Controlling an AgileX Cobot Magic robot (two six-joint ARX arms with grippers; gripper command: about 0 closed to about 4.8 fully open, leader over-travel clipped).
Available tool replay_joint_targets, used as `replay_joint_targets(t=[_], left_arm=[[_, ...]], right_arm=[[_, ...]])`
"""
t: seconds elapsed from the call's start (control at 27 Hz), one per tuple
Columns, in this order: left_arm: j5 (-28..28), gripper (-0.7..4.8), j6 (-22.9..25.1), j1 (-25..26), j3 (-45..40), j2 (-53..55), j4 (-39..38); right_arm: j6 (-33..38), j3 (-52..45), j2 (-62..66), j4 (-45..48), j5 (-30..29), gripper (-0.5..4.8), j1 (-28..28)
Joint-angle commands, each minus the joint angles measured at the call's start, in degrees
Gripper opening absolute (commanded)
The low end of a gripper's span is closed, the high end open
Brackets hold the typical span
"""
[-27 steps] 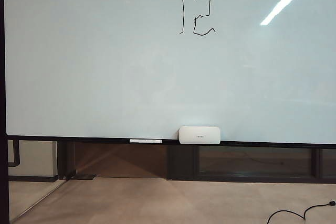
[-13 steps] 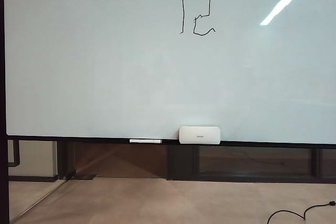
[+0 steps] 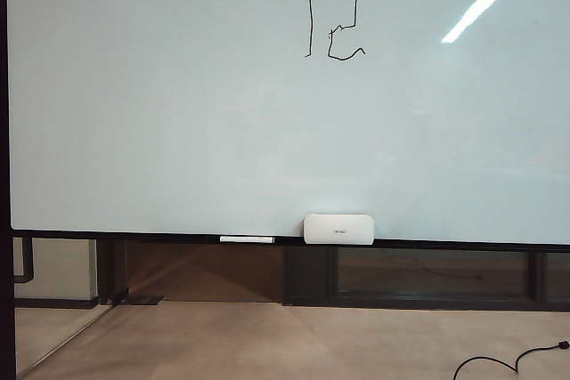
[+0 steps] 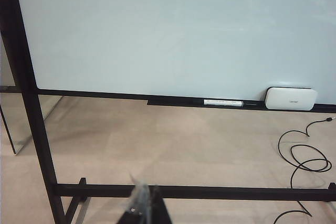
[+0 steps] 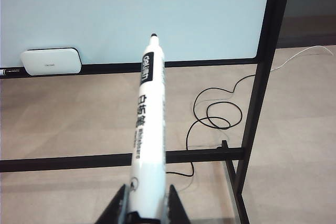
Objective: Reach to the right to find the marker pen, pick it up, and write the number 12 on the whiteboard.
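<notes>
The whiteboard fills the exterior view, pale and glossy in a thin dark frame. The number 12 stands near its top in thin shaky black lines. Neither gripper shows in that view. In the right wrist view my right gripper is shut on the marker pen, a white barrel with black print whose dark tip points toward the whiteboard and stands well back from it. In the left wrist view my left gripper is shut with nothing in it, low and back from the whiteboard.
A white eraser block and a long thin white marker rest on the board's bottom ledge. Black stand posts and a low crossbar frame the board. A black cable loops on the floor.
</notes>
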Motion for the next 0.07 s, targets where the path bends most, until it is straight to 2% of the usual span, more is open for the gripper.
replay_joint_targets(t=[0.04,0.07], left_arm=[[0.20,-0.05,0.24,0.04,0.15,0.07,0.72],[0.20,-0.05,0.24,0.04,0.15,0.07,0.72]], right_arm=[[-0.17,0.24,0.04,0.83,0.07,0.00,0.04],[-0.17,0.24,0.04,0.83,0.07,0.00,0.04]])
